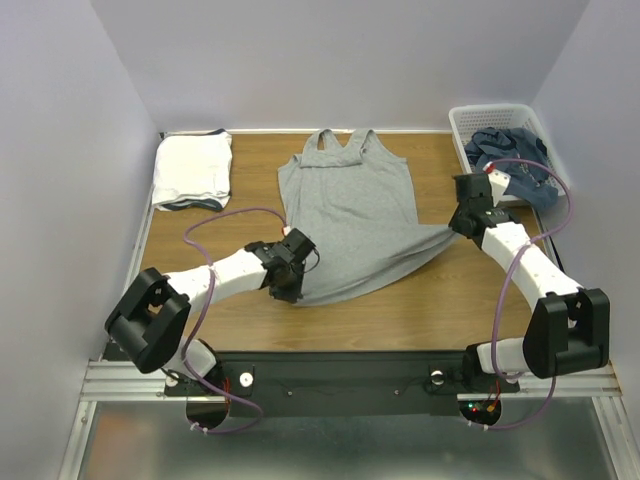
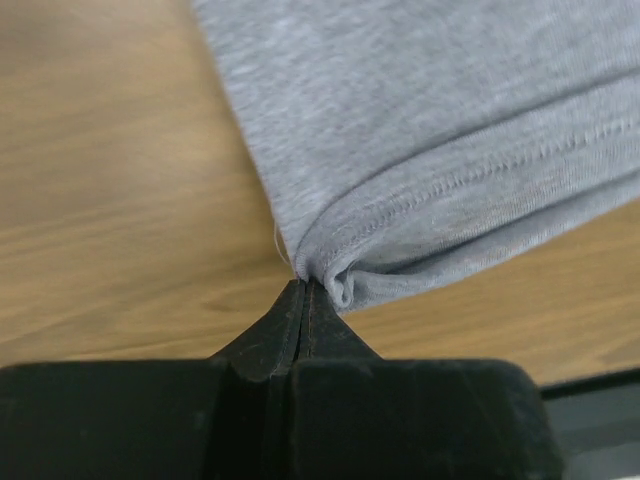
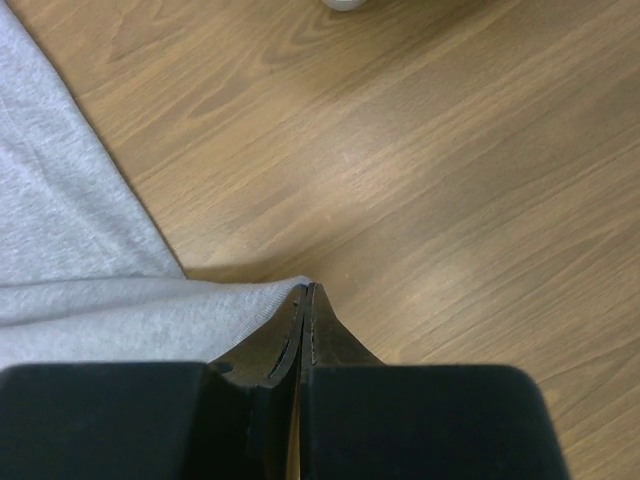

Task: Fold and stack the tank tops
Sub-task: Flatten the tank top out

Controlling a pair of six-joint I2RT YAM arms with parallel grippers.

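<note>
A heather grey tank top (image 1: 350, 215) lies spread on the wooden table, straps toward the back. My left gripper (image 1: 290, 275) is shut on its bottom-left hem corner; in the left wrist view the gripper (image 2: 305, 285) pinches the hem of the grey tank top (image 2: 450, 130). My right gripper (image 1: 462, 225) is shut on the bottom-right hem corner; in the right wrist view the gripper (image 3: 308, 290) pinches the grey tank top (image 3: 90, 300). The hem is stretched between both grippers. Folded white tops (image 1: 192, 170) lie stacked at the back left.
A white lattice basket (image 1: 470, 120) at the back right holds dusty blue garments (image 1: 515, 160). The table's wooden surface (image 1: 420, 310) runs to the near edge by the arm bases. Grey walls enclose the left, back and right sides.
</note>
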